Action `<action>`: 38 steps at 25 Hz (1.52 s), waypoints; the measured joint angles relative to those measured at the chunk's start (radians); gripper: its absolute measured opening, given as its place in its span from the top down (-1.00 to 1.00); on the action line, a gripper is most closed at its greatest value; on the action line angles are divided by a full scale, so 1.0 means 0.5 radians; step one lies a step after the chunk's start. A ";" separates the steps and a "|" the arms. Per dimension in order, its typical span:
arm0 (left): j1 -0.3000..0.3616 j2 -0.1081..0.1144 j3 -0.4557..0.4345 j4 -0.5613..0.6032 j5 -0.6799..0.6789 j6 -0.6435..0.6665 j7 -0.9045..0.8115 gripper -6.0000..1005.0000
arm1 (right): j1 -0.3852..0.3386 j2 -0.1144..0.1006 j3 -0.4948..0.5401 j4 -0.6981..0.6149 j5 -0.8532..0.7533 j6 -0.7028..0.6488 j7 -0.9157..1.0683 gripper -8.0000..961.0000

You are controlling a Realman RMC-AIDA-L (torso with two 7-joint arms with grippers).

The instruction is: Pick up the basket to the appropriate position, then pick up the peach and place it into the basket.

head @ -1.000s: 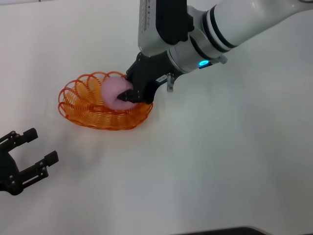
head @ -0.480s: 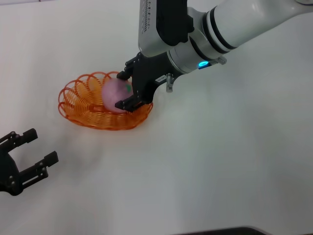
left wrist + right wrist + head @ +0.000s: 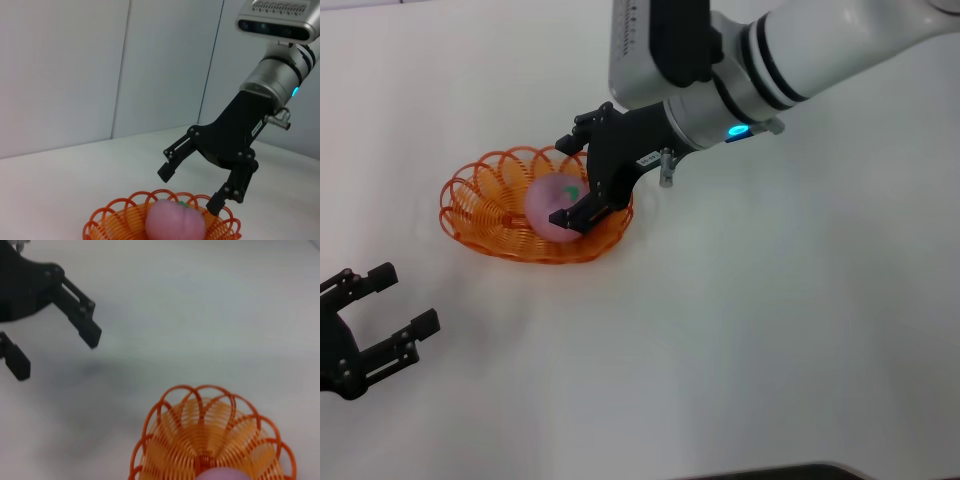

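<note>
Opening over the last second, my right gripper (image 3: 576, 178) has gone from clenched on the peach (image 3: 552, 205) to released. Its two black fingers now stand spread to either side of the fruit, one above the far rim, one at the near side. Between the earlier head pictures and this one the fingers part step by step while the peach settles slightly toward the near side of the basket, and its green leaf mark comes into sight as the near finger clears it.

The peach sits inside the basket (image 3: 485, 205), toward the end nearest the right arm, resting on the orange woven bottom. The left wrist view confirms this: the peach (image 3: 175, 220) lies low within the scalloped rim of the basket (image 3: 115, 217), with the right gripper (image 3: 192, 187) apart from it, fingers wide and just above the fruit. The right wrist view shows only the top edge of the peach (image 3: 225, 474) at the basket's (image 3: 165, 430) near end.

The basket rests on the white surface (image 3: 770, 330) and has not shifted across the three head pictures.

My left gripper (image 3: 375, 325) sits parked at the near left of the surface, fingers apart and holding nothing, unchanged throughout.

I judge the placement done. What remains is to lift the right gripper away without catching a finger on the wire rim.
</note>
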 joint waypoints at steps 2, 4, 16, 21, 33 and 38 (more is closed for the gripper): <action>0.000 0.000 0.000 0.001 0.000 0.006 -0.004 -0.50 | -0.064 -0.008 0.010 -0.063 0.056 -0.008 -0.032 -1.00; 0.000 0.000 0.000 0.002 0.000 0.009 -0.004 -0.50 | -0.146 -0.013 0.031 -0.160 0.082 -0.039 -0.051 -1.00; -0.003 0.003 -0.003 0.003 0.000 0.016 -0.005 -0.50 | -0.653 -0.021 0.516 -0.619 0.087 -0.493 -0.137 -0.99; -0.002 0.003 -0.003 0.003 0.000 0.016 -0.005 -0.50 | -0.722 -0.016 0.651 -0.620 0.091 -0.577 -0.199 -0.99; -0.001 0.000 -0.028 0.002 0.072 0.016 -0.005 -0.50 | -1.117 -0.013 0.734 -0.381 0.546 -0.686 -0.776 -0.99; -0.003 0.000 -0.028 0.000 0.079 0.015 -0.003 -0.50 | -1.127 -0.012 0.869 -0.059 0.554 -0.728 -1.022 -0.99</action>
